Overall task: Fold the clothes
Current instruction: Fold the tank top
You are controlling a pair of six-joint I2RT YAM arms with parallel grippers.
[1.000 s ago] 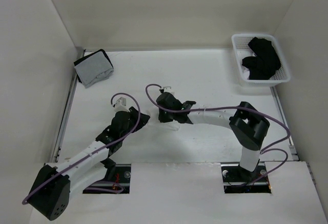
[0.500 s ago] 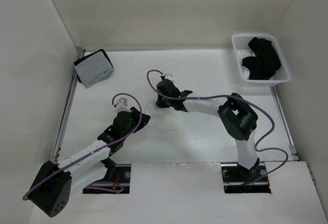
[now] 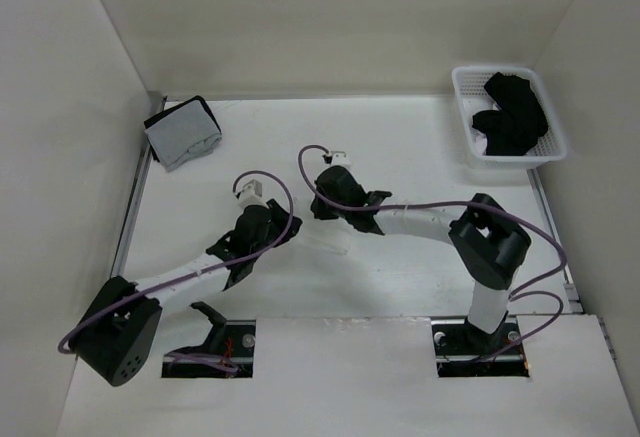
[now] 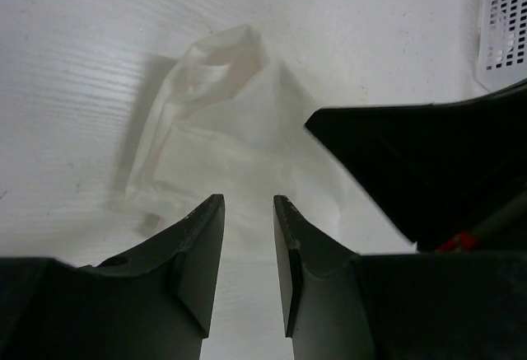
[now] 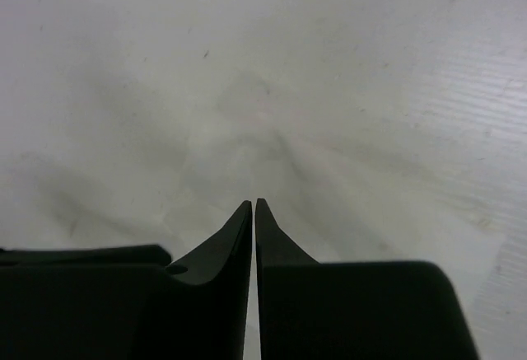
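Two hands work low over the middle of the desk (image 3: 400, 157), with the white top (image 4: 222, 121) between them. The top is not spread out. It lies in a loose, crumpled heap on the desk surface, with one end standing up in a soft open loop, probably a strap or an armhole.

The left hand (image 4: 247, 203) is released: its fingers stand apart with a clear gap and nothing between them. They are aimed at the near edge of the heap, most likely so they can close on that edge.

The right hand (image 5: 254, 203) is clenched, its tips pressed almost together and set right down at the cloth. A faint ridge of fabric runs up to those tips. White cloth on a white desk makes it impossible to tell whether a fold is pinched between them.

Coming in from opposite sides makes sense here, because a bunched top has to be pulled flat by two ends before any fold can be made. On that reading the folding has not started yet.

The basket (image 3: 462, 107) of black clothes (image 3: 510, 117) sits at the far right corner. The grey bundle (image 3: 182, 132) is at the far left, and both are well apart from the work.
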